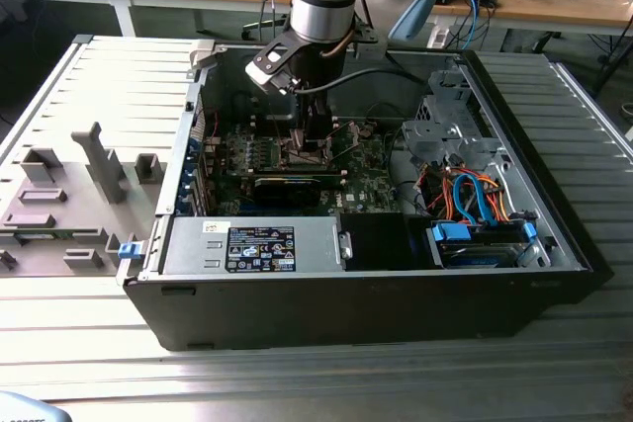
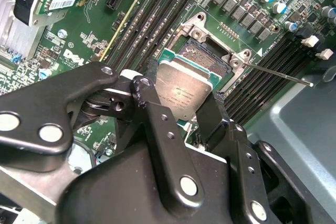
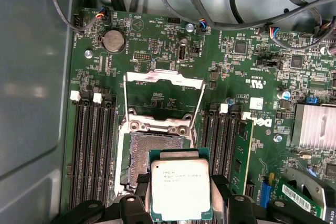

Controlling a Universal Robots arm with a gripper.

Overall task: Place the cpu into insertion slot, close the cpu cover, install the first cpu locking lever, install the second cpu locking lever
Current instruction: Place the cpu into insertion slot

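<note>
My gripper [image 3: 181, 204] is shut on the cpu [image 3: 181, 190], a flat square chip with a silver-grey top, gripped by two opposite edges. In both wrist views the chip hangs just above and partly over one side of the insertion slot [image 3: 152, 153], whose dark pin field is still mostly bare. The cpu cover [image 3: 164, 80], a thin silver frame, is swung up and back from the slot. Two thin locking levers [image 3: 199, 111] stand released beside it. The second wrist view shows the cpu [image 2: 184, 90] between my black fingers [image 2: 144, 95], near the slot [image 2: 210, 56]. In the exterior view my gripper [image 1: 315, 140] reaches down into the computer case.
Black memory slots [image 3: 92, 150] flank the socket on both sides. A finned heatsink [image 3: 315, 124] and a green card [image 3: 296, 198] sit on one side. Cables [image 3: 220, 22] run along the board's edge. The case wall [image 1: 183, 160] and drive cage [image 1: 445, 130] enclose the board.
</note>
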